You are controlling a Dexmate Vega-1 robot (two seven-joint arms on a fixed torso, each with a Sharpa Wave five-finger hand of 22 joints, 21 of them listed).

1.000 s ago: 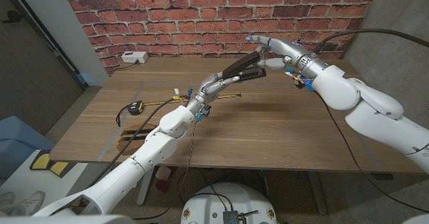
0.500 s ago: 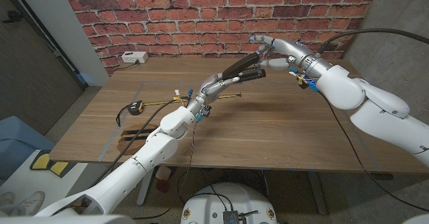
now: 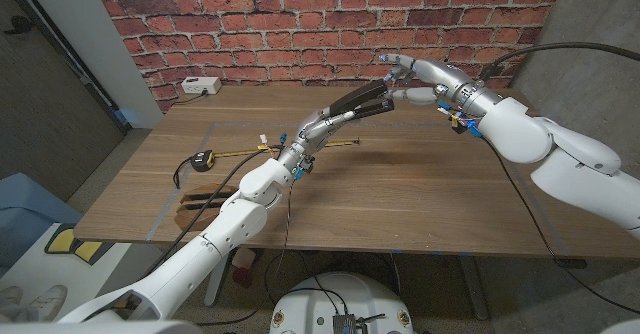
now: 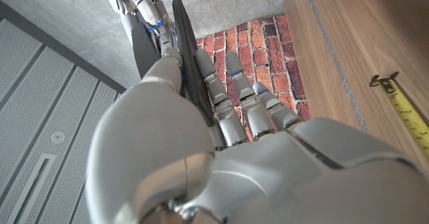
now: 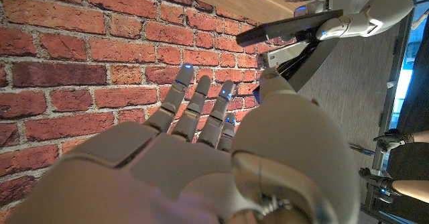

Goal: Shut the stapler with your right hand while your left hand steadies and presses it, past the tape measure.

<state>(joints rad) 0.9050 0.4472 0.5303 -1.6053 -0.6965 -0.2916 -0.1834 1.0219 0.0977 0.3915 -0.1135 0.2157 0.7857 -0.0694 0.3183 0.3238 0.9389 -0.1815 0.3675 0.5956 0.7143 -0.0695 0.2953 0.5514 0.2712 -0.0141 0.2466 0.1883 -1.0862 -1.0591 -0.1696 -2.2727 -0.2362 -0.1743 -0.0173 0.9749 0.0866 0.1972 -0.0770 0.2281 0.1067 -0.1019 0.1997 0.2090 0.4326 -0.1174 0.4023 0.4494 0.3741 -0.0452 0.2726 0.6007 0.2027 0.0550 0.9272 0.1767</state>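
A black stapler (image 3: 362, 102) hangs open in the air over the far middle of the table, its two arms spread in a narrow V. My left hand (image 3: 318, 127) grips it at the hinge end; in the left wrist view the stapler (image 4: 185, 63) runs between thumb and fingers. My right hand (image 3: 405, 77) is at the stapler's far tip, fingers spread above the upper arm and thumb beside the lower one, holding nothing. The right wrist view shows the stapler (image 5: 298, 31) spread open just beyond my right hand (image 5: 201, 150). The yellow-black tape measure (image 3: 203, 159) lies at the table's left, tape pulled out.
The tape's yellow blade (image 4: 405, 110) stretches across the wooden table (image 3: 420, 194) beneath my left arm. A white box (image 3: 201, 86) with a cable sits at the back left corner. A brick wall stands behind the table. A person's dark-sleeved hand (image 5: 392, 140) shows at the right edge of the right wrist view.
My right forearm has drifted slightly to the right while its hand stays at the stapler's tip. The left hand and stapler have barely moved.
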